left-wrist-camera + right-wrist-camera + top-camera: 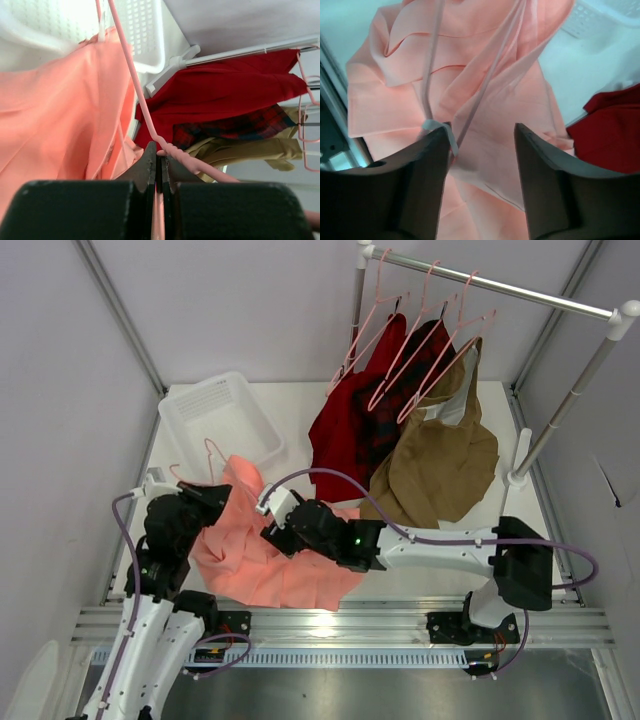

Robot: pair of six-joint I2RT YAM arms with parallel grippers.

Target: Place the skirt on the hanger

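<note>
Where the left arm reaches in over the table's near-left side, the left gripper (161,159) has its two dark fingers pressed together on the wire of the thin pale-pink clothes hanger (132,75). In the left wrist view that wire runs up from the pinch across the cloth towards the white perforated plastic basket (222,412) behind it.

Just beside this gripper, the soft salmon-pink skirt (270,565) lies in a loose crumpled heap on the white table (300,400), between the two arms and near the front edge. It is plain cloth with broad folds and a few stitched seams. Its upper edge rises towards the hanger, but how far the hanger sits inside the cloth cannot be told.

Next comes the right gripper (480,145), poised over the skirt with its fingers spread wide apart and nothing between them. Two thin pale strands cross the cloth under it, with a small white tag by one finger.

Further right, a dark red garment (345,415) and a tan-brown garment (440,465) hang on pink hangers from the silver metal rail (490,285).
</note>
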